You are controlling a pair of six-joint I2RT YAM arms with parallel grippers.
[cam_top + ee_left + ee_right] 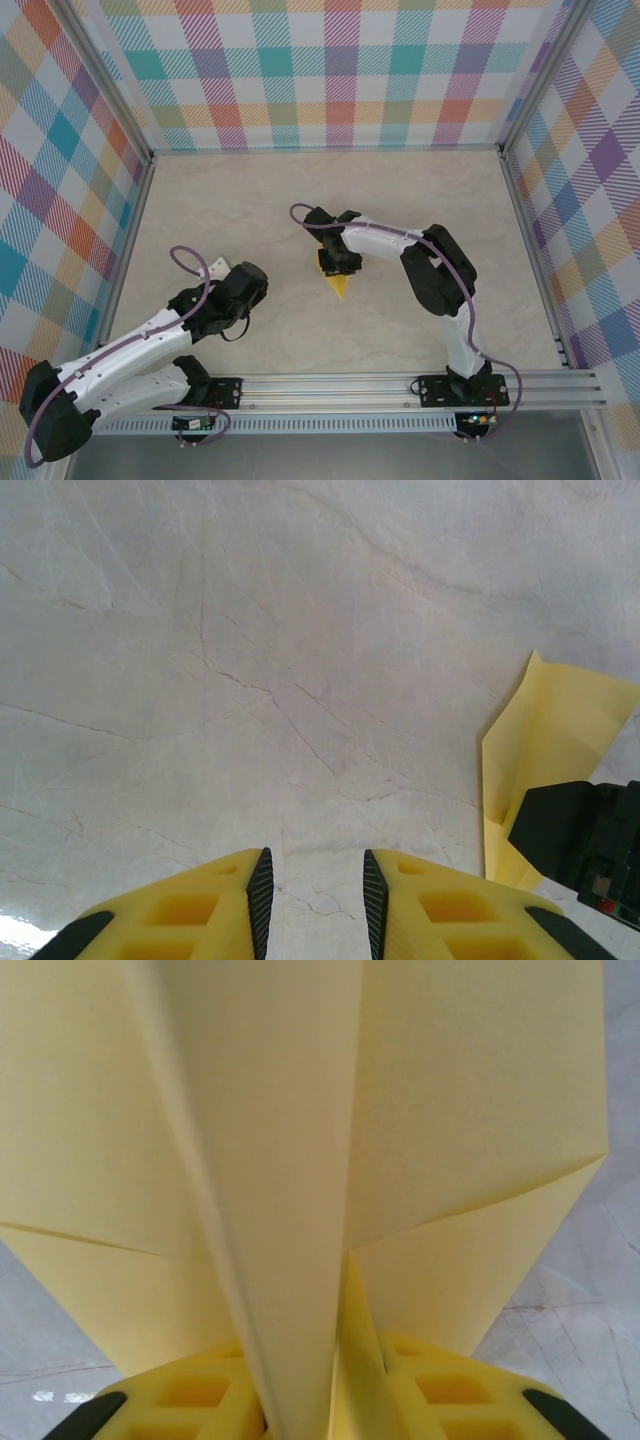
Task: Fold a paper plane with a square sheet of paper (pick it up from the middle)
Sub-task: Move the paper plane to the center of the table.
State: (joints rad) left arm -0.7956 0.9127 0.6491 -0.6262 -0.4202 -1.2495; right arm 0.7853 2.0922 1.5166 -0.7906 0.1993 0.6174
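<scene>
Top external: one paper plane (338, 282).

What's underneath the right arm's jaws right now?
The folded yellow paper, lying on the table, its tip poking out toward the near edge. From above, the right arm covers its far part.

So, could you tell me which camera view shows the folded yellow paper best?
The right wrist view: the paper sits close up, creases and layered flaps plain. The top external view gives it small, its pointed tip poking from under the right gripper. The left wrist view catches one part at its right edge.
</scene>
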